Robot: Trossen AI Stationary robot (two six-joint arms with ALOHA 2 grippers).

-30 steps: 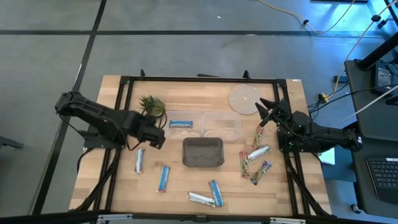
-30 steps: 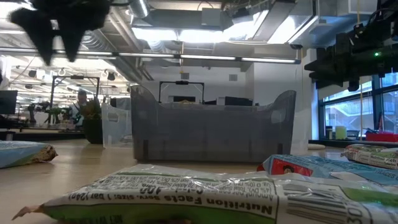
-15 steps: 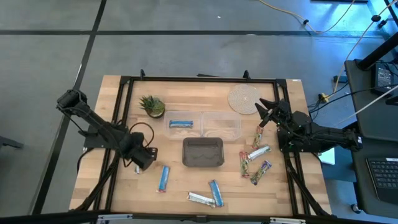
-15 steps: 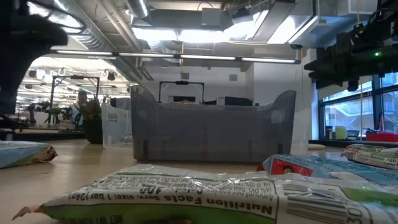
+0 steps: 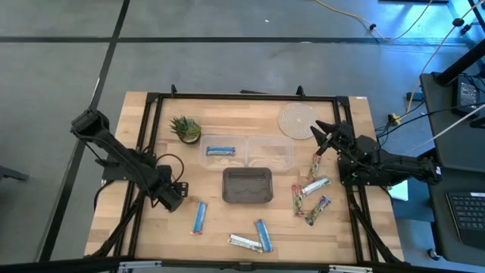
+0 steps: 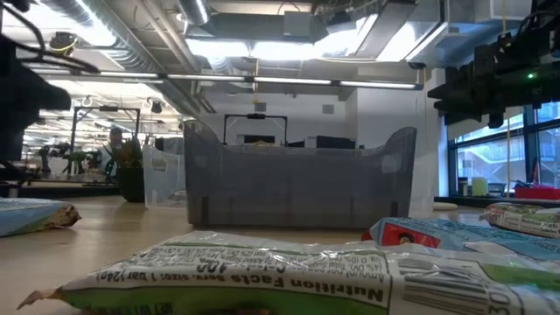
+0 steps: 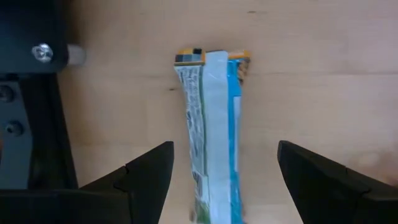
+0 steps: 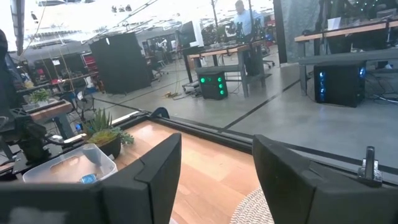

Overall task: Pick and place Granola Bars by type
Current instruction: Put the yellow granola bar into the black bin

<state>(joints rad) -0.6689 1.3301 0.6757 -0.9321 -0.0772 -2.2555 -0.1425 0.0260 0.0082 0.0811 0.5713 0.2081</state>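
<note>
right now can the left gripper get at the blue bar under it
Probably yes. The left gripper is open and hangs right over the blue bar, a finger on either side of it. The bar lies flat on bare wood table, with nothing between it and the gripper.

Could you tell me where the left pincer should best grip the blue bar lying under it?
Across the narrow middle of the blue bar, coming straight down: it lies flat on the table, lengthwise between the left pincer fingers, which are open wider than the bar.

Bright ceiling glare; blurred near foreground
</note>
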